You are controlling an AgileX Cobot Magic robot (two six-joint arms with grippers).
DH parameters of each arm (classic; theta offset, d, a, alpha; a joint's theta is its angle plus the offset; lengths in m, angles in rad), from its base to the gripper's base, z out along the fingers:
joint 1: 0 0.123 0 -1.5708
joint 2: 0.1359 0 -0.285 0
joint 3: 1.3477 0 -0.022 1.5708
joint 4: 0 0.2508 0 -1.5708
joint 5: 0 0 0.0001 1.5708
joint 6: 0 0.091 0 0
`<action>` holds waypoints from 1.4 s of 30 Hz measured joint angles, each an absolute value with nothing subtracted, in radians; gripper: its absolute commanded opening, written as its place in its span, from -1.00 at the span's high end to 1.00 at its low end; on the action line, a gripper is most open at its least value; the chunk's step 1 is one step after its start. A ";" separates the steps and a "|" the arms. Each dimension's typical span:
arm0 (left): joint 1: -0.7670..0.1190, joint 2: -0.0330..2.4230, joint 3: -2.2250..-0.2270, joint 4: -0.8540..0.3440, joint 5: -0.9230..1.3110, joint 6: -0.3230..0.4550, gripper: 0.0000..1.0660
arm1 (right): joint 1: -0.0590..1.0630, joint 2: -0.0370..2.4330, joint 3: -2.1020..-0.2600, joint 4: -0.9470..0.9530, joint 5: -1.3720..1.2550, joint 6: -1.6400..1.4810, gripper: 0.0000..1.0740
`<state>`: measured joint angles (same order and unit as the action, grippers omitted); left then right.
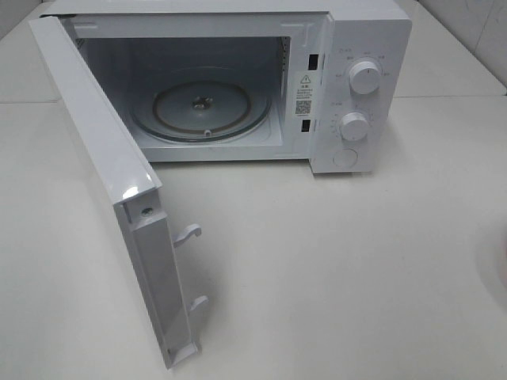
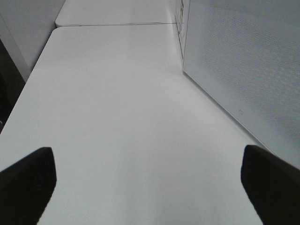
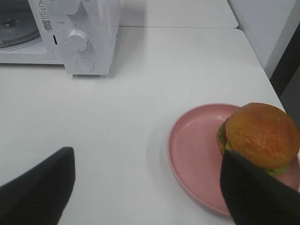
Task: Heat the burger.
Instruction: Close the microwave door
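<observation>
The burger [image 3: 260, 136] is seen on a pink plate [image 3: 192, 150] near the microwave [image 3: 89, 37], whose door [image 1: 111, 190] is open. Both the left gripper [image 2: 145, 183] and the right gripper [image 3: 150, 187] are held with jaws apart, gripping nothing.

Overhead view never catches either arm, and the burger doesn't show there at all, just a faint pinkish curve at the right edge that's too cut off to call. In the right wrist view the burger [image 3: 260, 136] is partly covered by one finger [image 3: 255, 192] of the right tool, and the pink plate [image 3: 194, 150] runs off the frame. The microwave [image 3: 70, 35] is cropped there too. Its label [image 1: 304, 93] is too small to read. The left tool's fingertips [image 2: 26, 183] only poke in at the corners.
</observation>
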<state>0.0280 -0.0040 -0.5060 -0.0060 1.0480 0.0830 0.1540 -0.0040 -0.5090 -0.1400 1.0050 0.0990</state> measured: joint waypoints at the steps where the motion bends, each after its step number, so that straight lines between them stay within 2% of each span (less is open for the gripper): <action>1: 0.028 -0.004 -0.506 -0.006 1.048 0.083 -0.94 | 0.154 -0.004 -0.509 -0.140 1.005 0.099 -0.40; 7: 0.028 -0.004 -0.506 -0.006 1.048 0.083 -0.94 | 0.154 -0.004 -0.509 -0.141 1.005 0.098 -0.45; 10: 0.028 -0.004 -0.506 -0.006 1.048 0.083 -0.94 | 0.154 -0.004 -0.509 -0.141 1.005 0.098 -0.54; 12: 0.028 -0.004 -0.506 -0.006 1.048 0.083 -0.94 | 0.154 -0.004 -0.509 -0.141 1.005 0.098 -0.67; 13: 0.028 -0.004 -0.506 -0.006 1.048 0.083 -0.94 | 0.154 -0.004 -0.509 -0.141 1.005 0.098 -0.67; 15: 0.028 -0.004 -0.506 -0.006 1.048 0.083 -0.94 | 0.149 -0.004 -0.509 -0.141 1.005 0.098 -0.89; 24: 0.028 -0.004 -0.506 -0.006 1.048 0.083 -0.94 | 0.022 -0.004 -0.509 -0.104 1.005 0.067 -0.88; 31: 0.028 -0.004 -0.506 -0.006 1.048 0.083 -0.94 | 0.013 -0.004 -0.509 -0.093 1.005 0.035 -0.74; 34: 0.028 -0.004 -0.506 -0.006 1.048 0.083 -0.94 | 0.013 -0.004 -0.509 -0.093 1.005 0.034 -0.59; 35: 0.028 -0.004 -0.506 -0.006 1.048 0.083 -0.94 | 0.013 -0.004 -0.509 -0.093 1.005 0.034 -0.47; 37: 0.028 -0.004 -0.506 -0.006 1.048 0.083 -0.94 | 0.013 -0.004 -0.509 -0.093 1.005 0.034 -0.41; 38: 0.028 -0.004 -0.506 -0.006 1.048 0.083 -0.94 | 0.013 -0.004 -0.509 -0.093 1.005 0.034 -0.27; 39: 0.028 -0.004 -0.506 -0.006 1.048 0.083 -0.94 | 0.013 -0.004 -0.509 -0.093 1.005 0.034 -0.27; 40: 0.028 -0.004 -0.506 -0.006 1.048 0.083 -0.94 | 0.013 -0.004 -0.509 -0.093 1.005 0.034 -0.15; 42: 0.028 -0.004 -0.506 -0.006 1.048 0.083 -0.94 | 0.013 -0.004 -0.509 -0.093 1.005 0.034 -0.10</action>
